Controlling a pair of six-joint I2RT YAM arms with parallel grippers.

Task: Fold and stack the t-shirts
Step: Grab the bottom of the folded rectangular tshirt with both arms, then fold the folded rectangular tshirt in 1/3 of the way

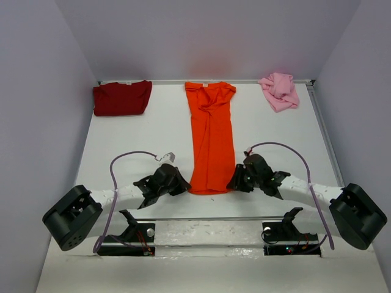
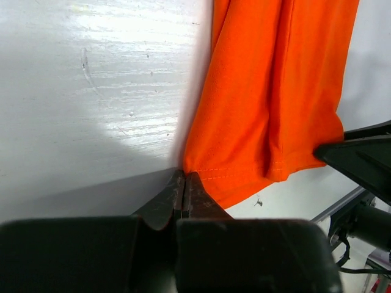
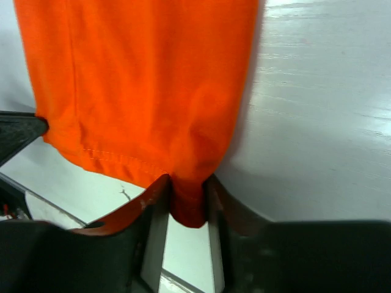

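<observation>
The orange t-shirt (image 1: 212, 137) lies as a long narrow strip, folded lengthwise, running away from both sets of fingers toward the far edge of the table (image 1: 140, 134). Its hem is the end nearest them. The cloth is thin, light and limp. It will sag and slide on the smooth top, and it keeps no shape of its own, so the two hem corners are the fair places to hold it.

The left gripper (image 2: 183, 183) has its fingers pressed together on the left hem corner, and as far as the wrist view lets one judge a nip of hem is caught between the tips. The right gripper (image 3: 186, 192) has a finger on either side of the bunched right corner, with cloth filling the gap. Whether they clamp it yet I cannot tell.

Far beyond the left fingers the dark red t-shirt (image 1: 122, 97) lies in a flat fold. Far beyond the right fingers the pink t-shirt (image 1: 279, 91) lies crumpled. No bin, box or basket shows, and all three shirts rest straight on the table.
</observation>
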